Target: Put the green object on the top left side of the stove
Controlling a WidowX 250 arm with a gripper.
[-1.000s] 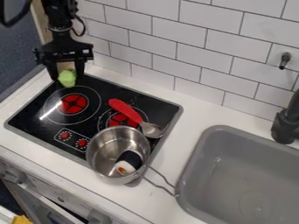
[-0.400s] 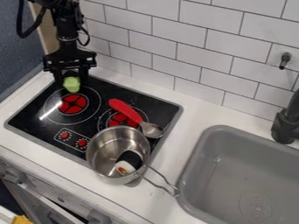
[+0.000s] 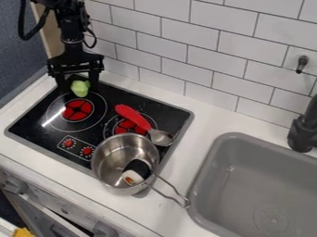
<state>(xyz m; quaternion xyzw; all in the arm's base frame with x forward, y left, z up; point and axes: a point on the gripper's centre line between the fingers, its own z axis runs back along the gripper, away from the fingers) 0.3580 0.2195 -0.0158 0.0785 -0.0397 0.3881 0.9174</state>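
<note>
The camera view has, nearest, a metal pot at the stove's front right, then a red-handled spoon behind it. Farther back, the green object is at the stove's rear left, just beyond the burner, low between the two sides of the gripper; whether it is clamped or let go, I cannot tell.

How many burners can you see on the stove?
2 visible: one on the left of the stove, the left burner, below the green object; the right burner, partly covered by the spoon. The pot may hide another.
</note>
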